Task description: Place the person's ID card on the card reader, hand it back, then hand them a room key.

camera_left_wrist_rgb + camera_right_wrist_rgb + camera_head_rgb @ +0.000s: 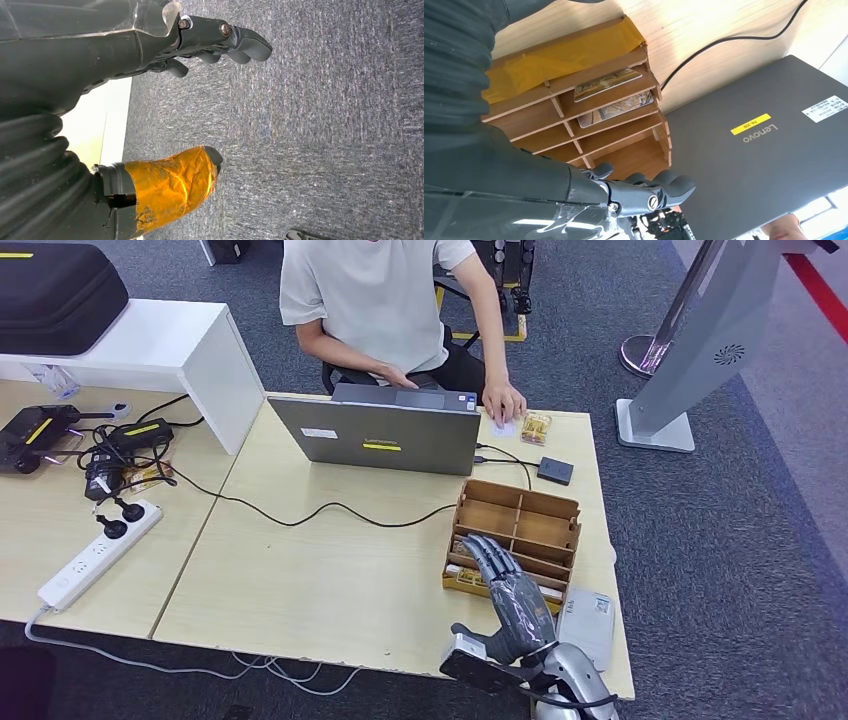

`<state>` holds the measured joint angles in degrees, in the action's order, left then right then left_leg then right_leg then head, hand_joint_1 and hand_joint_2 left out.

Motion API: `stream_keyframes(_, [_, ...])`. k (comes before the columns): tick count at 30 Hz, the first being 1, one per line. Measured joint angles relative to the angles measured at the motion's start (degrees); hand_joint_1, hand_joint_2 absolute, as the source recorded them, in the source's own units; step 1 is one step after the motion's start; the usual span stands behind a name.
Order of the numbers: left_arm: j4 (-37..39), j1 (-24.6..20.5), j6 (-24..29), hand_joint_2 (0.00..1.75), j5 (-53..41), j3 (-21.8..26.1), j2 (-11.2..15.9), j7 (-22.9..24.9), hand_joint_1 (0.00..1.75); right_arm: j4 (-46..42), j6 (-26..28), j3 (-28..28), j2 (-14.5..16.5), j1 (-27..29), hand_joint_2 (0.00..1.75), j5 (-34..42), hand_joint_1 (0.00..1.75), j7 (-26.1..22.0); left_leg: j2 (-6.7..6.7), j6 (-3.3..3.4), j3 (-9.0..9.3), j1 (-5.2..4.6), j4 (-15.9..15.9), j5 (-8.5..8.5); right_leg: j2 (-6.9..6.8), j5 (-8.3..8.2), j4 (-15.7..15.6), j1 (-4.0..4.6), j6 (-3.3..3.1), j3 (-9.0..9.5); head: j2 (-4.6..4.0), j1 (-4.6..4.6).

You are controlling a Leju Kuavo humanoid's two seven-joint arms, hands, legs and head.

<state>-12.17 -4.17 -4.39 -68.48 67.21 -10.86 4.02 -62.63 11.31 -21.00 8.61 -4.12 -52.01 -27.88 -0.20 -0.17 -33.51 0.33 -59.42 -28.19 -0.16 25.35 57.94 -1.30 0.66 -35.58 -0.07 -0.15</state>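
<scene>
We see a long pale desk with a grey laptop open toward a seated person, whose hand rests on a light card, probably the ID card, at the far edge, just beside a patterned card. A small dark box on a cable, which we take for the card reader, lies between those cards and a wooden compartment rack holding patterned cards in its near slots, likely the room keys. Our right hand hovers over the rack's near side, fingers stretched out and grasping nothing. Our left hand hangs beside the desk above grey carpet, fingers loosely curled, holding nothing. We judge the task barely begun: the ID is still with the person, so reading, returning and the key handover all remain. The rack and the laptop's cable lie between our hand and the reader.
</scene>
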Motion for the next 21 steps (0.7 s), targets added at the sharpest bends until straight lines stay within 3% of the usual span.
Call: stream_keyframes(21, [0.0, 0.0, 0.0, 1.75, 0.0, 0.0, 0.0, -0.1, 0.0, 1.8, -0.2, 0.0, 0.0, -0.6, 1.75, 0.2, 0.0, 0.4, 0.0, 0.0, 0.0, 0.0, 0.0, 0.0, 0.0, 0.0, 0.0, 0.0, 0.0, 0.0, 0.0, 0.01])
